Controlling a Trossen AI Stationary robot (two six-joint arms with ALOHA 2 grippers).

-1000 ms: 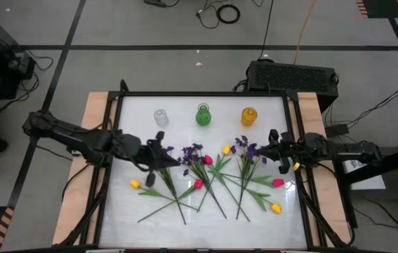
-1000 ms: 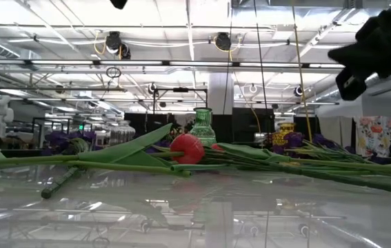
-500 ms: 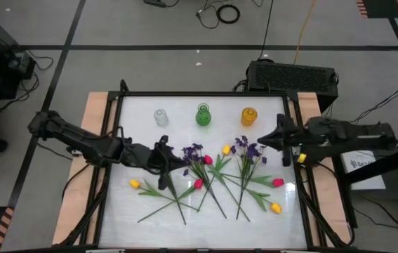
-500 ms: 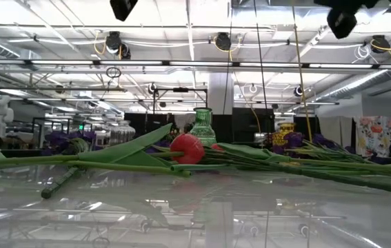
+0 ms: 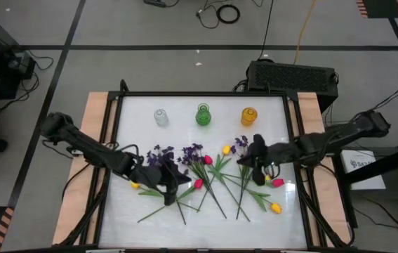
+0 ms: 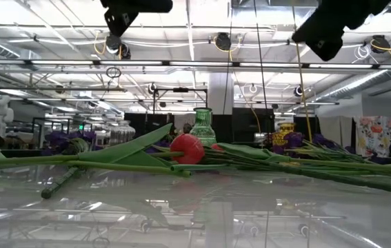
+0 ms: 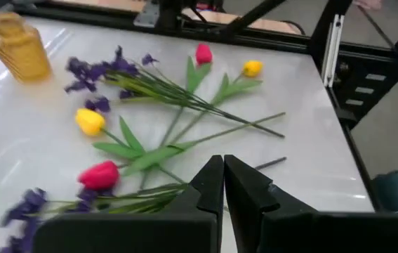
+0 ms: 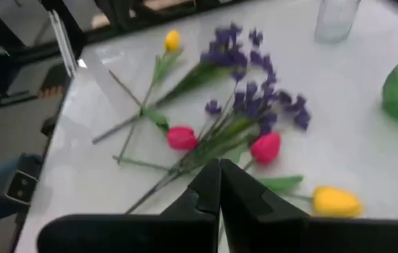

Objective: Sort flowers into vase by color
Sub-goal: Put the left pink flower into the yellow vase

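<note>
Hovering over scattered artificial flowers (image 5: 206, 176) mid-table: left gripper (image 5: 170, 179) clenched empty above yellow tulip's (image 5: 135, 184) stem, nearer it; right gripper (image 5: 255, 160) clenched empty over purple blossoms (image 5: 244, 147). Stems fanned toward three small glass vases (image 5: 203, 116) beyond, unfilled.

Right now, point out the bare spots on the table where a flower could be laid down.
Bare glass runs along the back rim behind the clear vase, green vase and yellow vase, and along the near edge of the table. The middle is crowded: the flowers lie tangled there, with the left gripper and right gripper over them.
</note>
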